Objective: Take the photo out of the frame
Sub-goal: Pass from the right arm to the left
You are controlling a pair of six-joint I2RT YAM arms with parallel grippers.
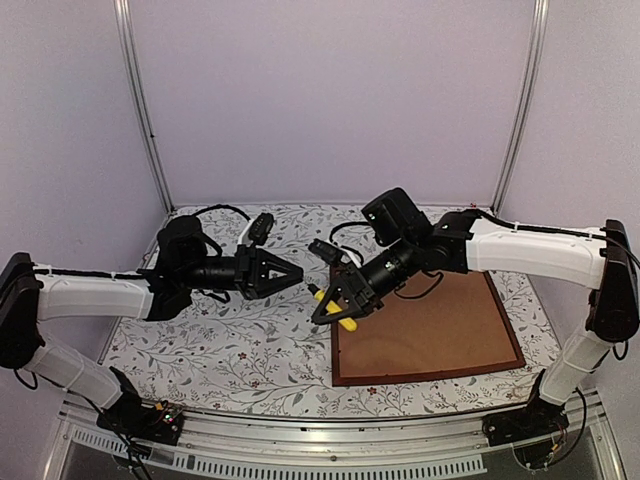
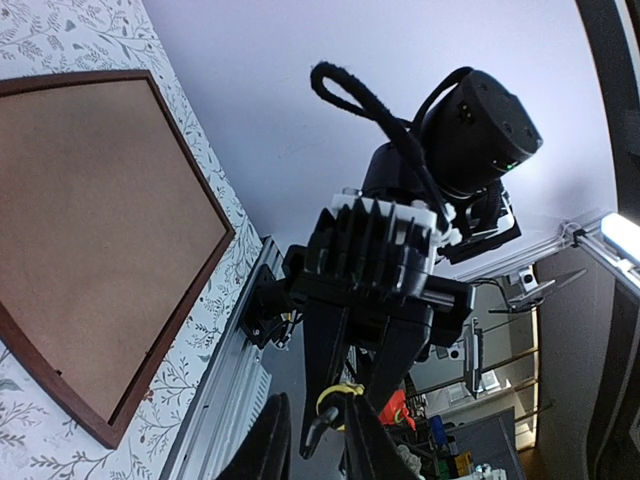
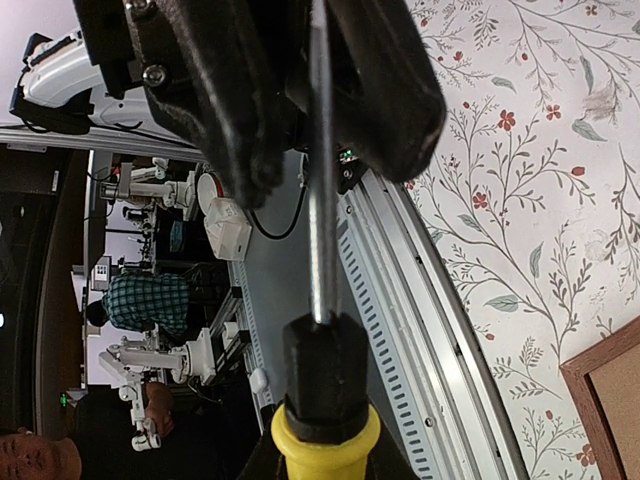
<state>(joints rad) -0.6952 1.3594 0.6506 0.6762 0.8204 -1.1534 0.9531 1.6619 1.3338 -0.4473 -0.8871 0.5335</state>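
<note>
Lying flat, back up, under and behind the right gripper [image 1: 330,305]: the frame [image 1: 430,378], filled by a brown backing board [image 1: 430,320]. Looks wider side to side from above.

Seen from above: both arms over the flowery table [image 1: 230,340], tips nearly meeting.

Seen in all three views: a screwdriver [image 3: 320,200], yellow handle squeezed in the right fingers, metal rod pointing away into the narrow gap of the left gripper [image 1: 293,272]. Not yet pinched there.

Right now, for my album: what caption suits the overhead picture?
Right gripper clamps a yellow-handled screwdriver by the face-down frame, left gripper hovering opposite.
</note>
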